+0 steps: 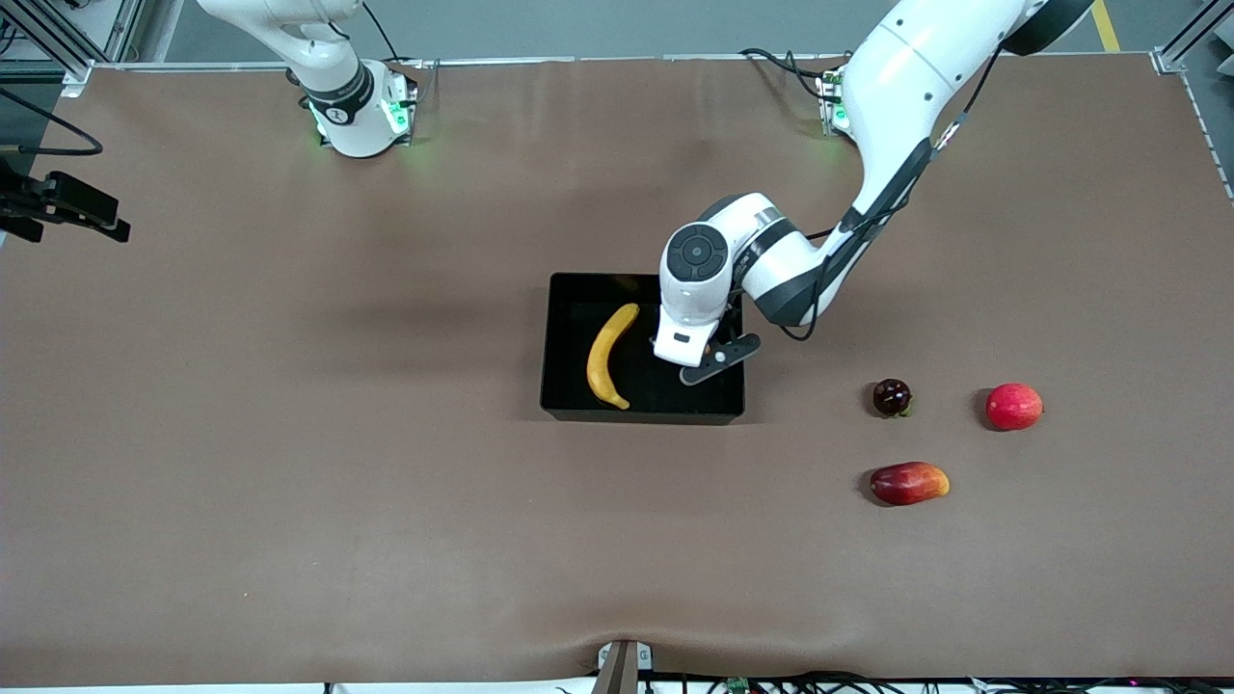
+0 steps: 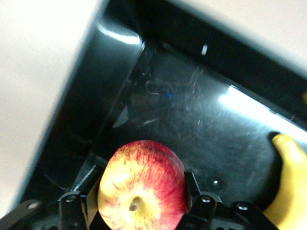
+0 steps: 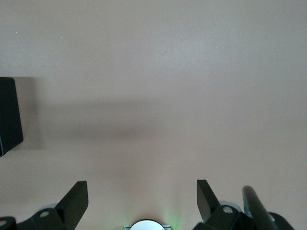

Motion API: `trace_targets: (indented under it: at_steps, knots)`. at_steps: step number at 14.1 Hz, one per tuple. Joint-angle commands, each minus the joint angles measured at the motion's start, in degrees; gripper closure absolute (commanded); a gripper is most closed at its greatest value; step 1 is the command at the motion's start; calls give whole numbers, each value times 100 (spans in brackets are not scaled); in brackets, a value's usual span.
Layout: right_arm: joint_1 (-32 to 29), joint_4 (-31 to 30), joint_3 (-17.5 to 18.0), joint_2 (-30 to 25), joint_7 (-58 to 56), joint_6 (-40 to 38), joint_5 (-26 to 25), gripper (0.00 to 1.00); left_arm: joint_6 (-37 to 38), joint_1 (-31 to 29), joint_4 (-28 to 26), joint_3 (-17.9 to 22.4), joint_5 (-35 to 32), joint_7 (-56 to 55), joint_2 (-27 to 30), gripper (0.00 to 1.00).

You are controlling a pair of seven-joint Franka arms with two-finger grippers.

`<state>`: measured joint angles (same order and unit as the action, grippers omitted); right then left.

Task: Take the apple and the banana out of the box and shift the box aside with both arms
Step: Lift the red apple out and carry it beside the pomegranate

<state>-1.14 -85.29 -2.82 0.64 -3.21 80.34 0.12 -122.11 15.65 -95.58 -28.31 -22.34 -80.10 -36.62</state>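
The black box (image 1: 641,414) sits mid-table. The yellow banana (image 1: 609,355) lies inside it, toward the right arm's end. My left gripper (image 1: 688,360) reaches down into the box beside the banana, and in the front view its hand hides the fingers. In the left wrist view the left gripper (image 2: 141,196) is shut on the red apple with yellowish streaks (image 2: 144,175), low over the box floor (image 2: 192,110). I cannot tell whether the apple touches the floor. The banana's tip (image 2: 290,187) shows close by. My right gripper (image 3: 141,187) is open and empty, waiting high over bare table.
Three other fruits lie on the table toward the left arm's end: a dark purple round one (image 1: 892,397), a round red one (image 1: 1014,406), and an elongated red-orange one (image 1: 909,483) nearer the front camera. A corner of the box (image 3: 9,115) shows in the right wrist view.
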Motion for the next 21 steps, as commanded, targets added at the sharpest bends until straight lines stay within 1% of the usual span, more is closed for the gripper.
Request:
trace_targets:
  at_steps: [1,3,5,8,12,18,21]
  knots:
    - [-89,65,44,51,13,8,102,0,1097,60,766,-52,-139,142,243,100]
    - [-97,65,36,51,22,8,102,0,1775,78,1276,-52,-104,572,392,100]
    - [-106,65,36,59,22,8,102,0,1989,-71,1419,-52,-8,1204,690,100]
    - [-97,65,36,59,22,-9,102,0,2155,-676,1402,-43,247,2145,1007,100]
    - [-89,65,36,59,22,-18,102,0,2498,-1212,1402,-26,239,3015,1113,100]
    - [-115,56,36,68,31,-18,102,0,2587,-2320,1340,-35,247,4553,1210,100]
    - [-97,65,36,68,31,-36,102,0,2561,-2812,1086,-43,230,5292,1350,100]
